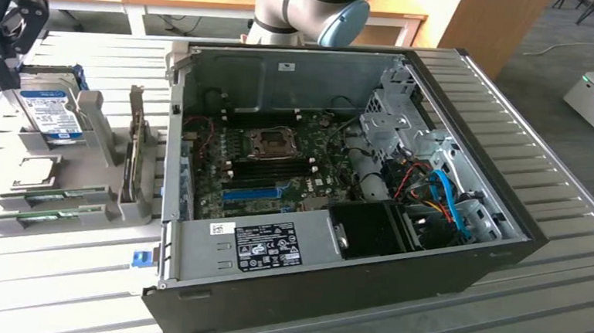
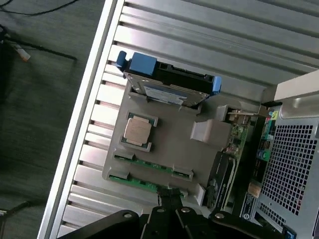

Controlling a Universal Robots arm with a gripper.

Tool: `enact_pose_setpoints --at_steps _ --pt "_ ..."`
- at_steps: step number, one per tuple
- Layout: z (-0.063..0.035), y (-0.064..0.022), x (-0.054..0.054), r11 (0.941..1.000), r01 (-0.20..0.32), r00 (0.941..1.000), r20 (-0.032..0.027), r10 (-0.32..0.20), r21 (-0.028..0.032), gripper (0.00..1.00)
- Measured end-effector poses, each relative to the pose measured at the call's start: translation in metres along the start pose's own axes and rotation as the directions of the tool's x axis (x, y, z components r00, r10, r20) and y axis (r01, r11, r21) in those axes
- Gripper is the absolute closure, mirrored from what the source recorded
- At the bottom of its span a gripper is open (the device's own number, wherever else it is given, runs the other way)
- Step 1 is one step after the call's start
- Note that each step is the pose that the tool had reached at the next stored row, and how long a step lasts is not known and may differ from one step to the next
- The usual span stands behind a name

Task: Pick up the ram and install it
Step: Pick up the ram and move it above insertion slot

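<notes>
Ram [image 2: 149, 165] apparently seated in grey holder [image 2: 172, 142] slot.

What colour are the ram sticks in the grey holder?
Green. The ram sticks show best in the wrist view.

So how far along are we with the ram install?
Nothing looks done yet: both ram sticks lie in the grey holder beside the open case. In hand: the pincer is shut and empty, hanging above the holder. Left: the pickup, and the seating on the motherboard, where I see no stick fitted.
</notes>
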State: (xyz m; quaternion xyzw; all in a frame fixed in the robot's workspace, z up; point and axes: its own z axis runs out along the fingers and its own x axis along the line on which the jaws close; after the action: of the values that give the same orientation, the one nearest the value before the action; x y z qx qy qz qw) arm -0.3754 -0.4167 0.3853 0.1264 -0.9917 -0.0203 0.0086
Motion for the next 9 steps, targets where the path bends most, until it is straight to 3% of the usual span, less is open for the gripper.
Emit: enact_pose_setpoints --at_steps 5,9 --pt "0.0001 0.0 0.0 0.9971 0.076 0.9971 -0.0032 -0.076 0.0007 0.9" --pt "0.0001 0.0 0.0 0.9902 0.139 0.9902 -0.006 -0.139 0.0012 0.9"
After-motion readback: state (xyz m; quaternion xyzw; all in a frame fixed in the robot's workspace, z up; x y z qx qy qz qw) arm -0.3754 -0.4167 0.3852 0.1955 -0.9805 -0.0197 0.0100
